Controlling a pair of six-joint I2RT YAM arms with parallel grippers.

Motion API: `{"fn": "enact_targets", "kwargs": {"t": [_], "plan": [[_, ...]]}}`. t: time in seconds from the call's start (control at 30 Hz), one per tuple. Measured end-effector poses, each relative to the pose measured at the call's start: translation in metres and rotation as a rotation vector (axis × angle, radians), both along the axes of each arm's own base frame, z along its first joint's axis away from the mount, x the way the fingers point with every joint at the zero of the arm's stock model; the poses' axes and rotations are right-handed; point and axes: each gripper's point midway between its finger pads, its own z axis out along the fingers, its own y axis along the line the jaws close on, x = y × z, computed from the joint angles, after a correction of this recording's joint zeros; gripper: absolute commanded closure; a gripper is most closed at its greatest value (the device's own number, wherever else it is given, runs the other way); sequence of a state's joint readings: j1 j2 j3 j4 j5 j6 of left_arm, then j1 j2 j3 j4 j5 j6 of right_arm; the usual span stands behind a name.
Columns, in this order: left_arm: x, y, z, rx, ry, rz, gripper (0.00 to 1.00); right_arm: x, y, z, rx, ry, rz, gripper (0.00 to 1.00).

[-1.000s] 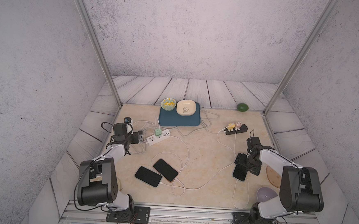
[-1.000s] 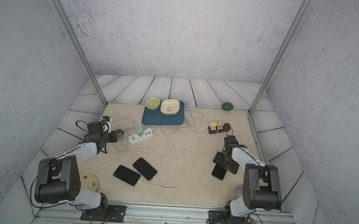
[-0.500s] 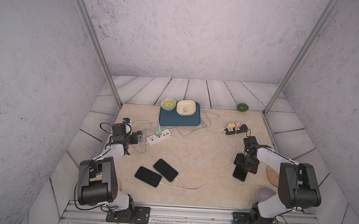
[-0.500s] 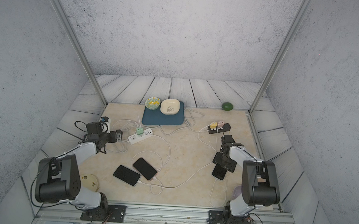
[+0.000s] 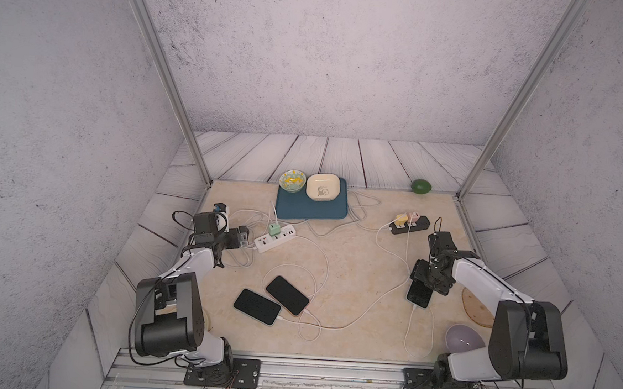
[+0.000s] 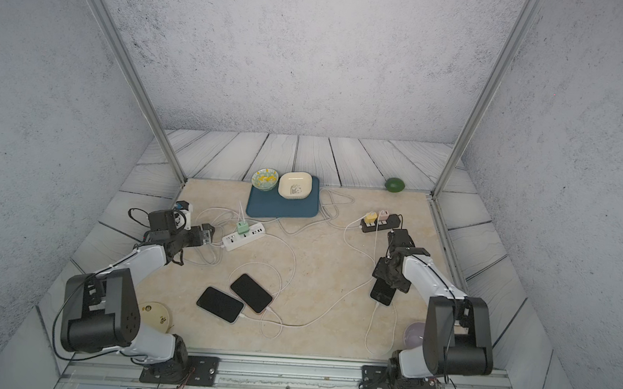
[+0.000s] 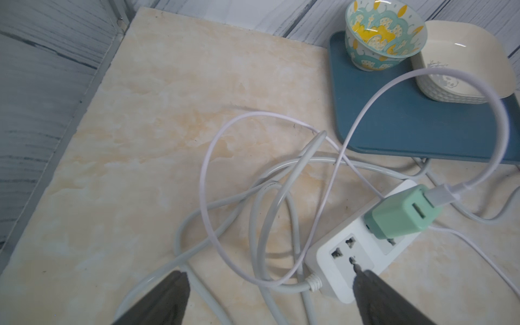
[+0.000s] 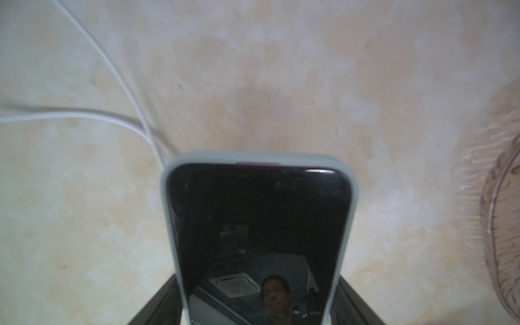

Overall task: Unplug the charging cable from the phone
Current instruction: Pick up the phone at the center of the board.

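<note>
Right jaws have narrowed since a second ago and now sit against both long sides of the phone point(image 8: 259, 230). It is held just off the worktop point(image 5: 356, 279) at the right of both top views, upper end under the arm. Charging cable point(image 5: 406, 332) is plugged into its lower end. Left jaws gape wide beside the white power strip point(image 7: 357, 253), holding nothing.

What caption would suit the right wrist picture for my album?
Right claw gripping a dark-screened phone by its sides, white cables alongside.
</note>
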State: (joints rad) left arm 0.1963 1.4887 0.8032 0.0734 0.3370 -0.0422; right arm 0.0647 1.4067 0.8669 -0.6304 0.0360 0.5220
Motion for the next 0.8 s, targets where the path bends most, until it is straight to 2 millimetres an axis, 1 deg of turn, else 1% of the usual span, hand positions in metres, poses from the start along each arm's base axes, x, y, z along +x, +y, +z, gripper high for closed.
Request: {"fn": "enact_targets", "kwargs": {"t": [0.17, 0.33, 0.5, 0.7, 0.8], "plan": [[0.004, -0.020, 0.017, -0.061, -0.030, -0.108, 0.00, 0.021, 0.024, 0.030, 0.099, -0.138, 0.115, 0.41], [-0.002, -0.046, 0.027, -0.154, -0.038, -0.242, 0.01, 0.033, 0.062, 0.049, 0.212, -0.224, 0.293, 0.41], [-0.015, -0.078, 0.048, -0.251, -0.047, -0.400, 0.02, 0.036, 0.116, 0.073, 0.346, -0.305, 0.524, 0.41], [-0.035, -0.124, 0.088, -0.342, -0.089, -0.628, 0.02, 0.040, 0.182, 0.103, 0.493, -0.392, 0.759, 0.41], [-0.048, -0.143, 0.100, -0.381, -0.090, -0.728, 0.02, 0.039, 0.213, 0.113, 0.565, -0.417, 0.858, 0.41]]}}
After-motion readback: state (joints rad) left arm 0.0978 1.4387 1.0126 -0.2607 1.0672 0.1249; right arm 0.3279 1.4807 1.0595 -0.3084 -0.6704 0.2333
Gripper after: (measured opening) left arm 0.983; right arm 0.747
